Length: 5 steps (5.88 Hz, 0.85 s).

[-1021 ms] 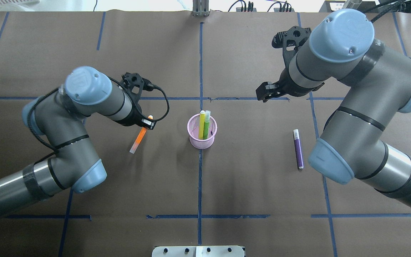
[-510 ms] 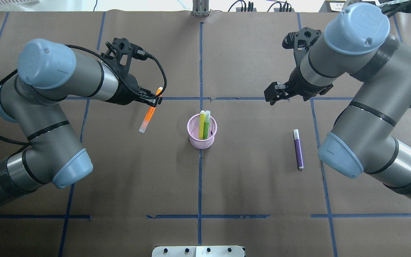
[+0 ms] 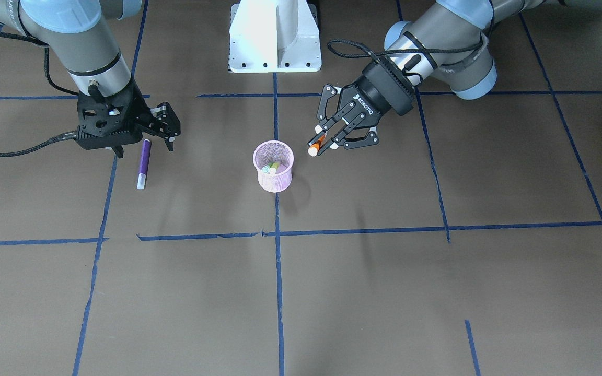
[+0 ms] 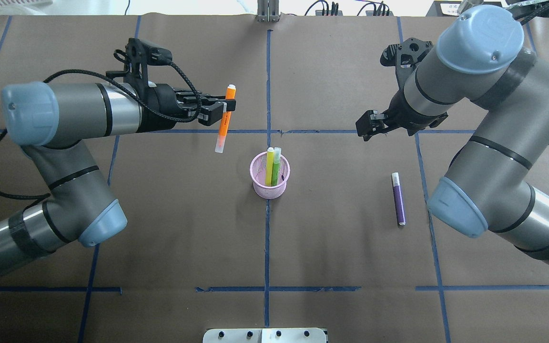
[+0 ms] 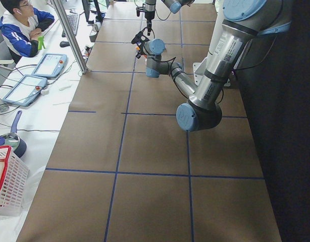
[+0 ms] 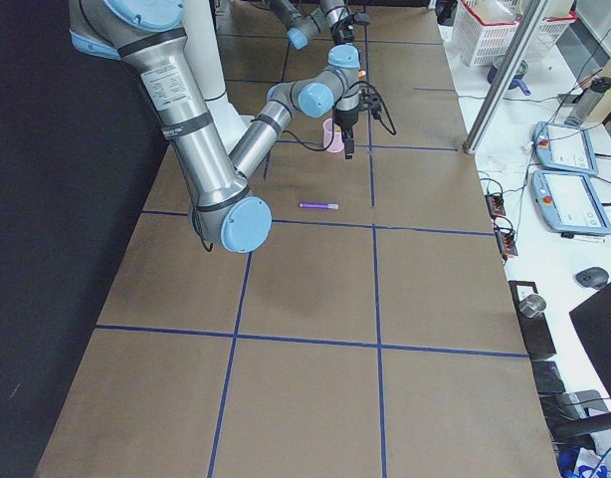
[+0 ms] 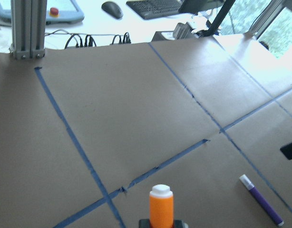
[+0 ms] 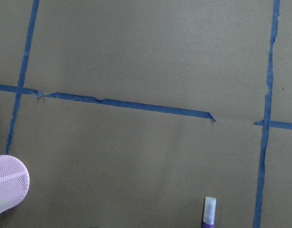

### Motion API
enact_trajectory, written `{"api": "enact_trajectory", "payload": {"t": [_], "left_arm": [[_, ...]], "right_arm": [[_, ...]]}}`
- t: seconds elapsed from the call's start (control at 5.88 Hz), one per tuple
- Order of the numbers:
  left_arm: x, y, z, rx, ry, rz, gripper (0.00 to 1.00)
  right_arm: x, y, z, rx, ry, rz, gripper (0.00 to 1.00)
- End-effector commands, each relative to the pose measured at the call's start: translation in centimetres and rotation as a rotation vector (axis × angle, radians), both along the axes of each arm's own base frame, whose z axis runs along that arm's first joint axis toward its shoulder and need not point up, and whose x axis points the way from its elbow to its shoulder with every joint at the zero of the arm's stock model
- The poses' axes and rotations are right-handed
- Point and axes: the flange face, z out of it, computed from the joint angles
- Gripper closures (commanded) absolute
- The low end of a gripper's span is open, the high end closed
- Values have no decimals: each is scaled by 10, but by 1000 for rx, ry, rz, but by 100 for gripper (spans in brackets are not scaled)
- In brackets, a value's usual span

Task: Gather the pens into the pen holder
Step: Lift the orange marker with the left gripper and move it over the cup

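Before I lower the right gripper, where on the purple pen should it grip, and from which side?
I'd take the purple pen at mid-barrel, with the right gripper coming straight down and its jaws across the pen's width. It lies flat on the table, long axis pointing away from the robot, pale cap at the far end, with nothing close beside it.
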Motion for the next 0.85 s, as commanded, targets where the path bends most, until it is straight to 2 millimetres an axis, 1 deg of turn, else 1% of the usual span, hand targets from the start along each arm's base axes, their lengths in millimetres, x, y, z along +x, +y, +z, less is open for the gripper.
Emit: {"api": "enact_trajectory", "payload": {"t": [0.0,0.17,0.34,0.51,0.68], "left_arm": [[44,17,12,49,171,-55,100],[60,20,11,63,212,-48,100],[88,45,22,48,259,-64,100],[107,39,27,37,241,-75,100],[114,34,31,29,228,-83,100]], "right_arm": [[0,0,1,-1,2,0,0],[0,0,6,-3,11,0,0],[0,0,6,-2,10,0,0],[0,1,7,-2,13,0,0],[-1,1,7,-3,14,-1,0]]}}
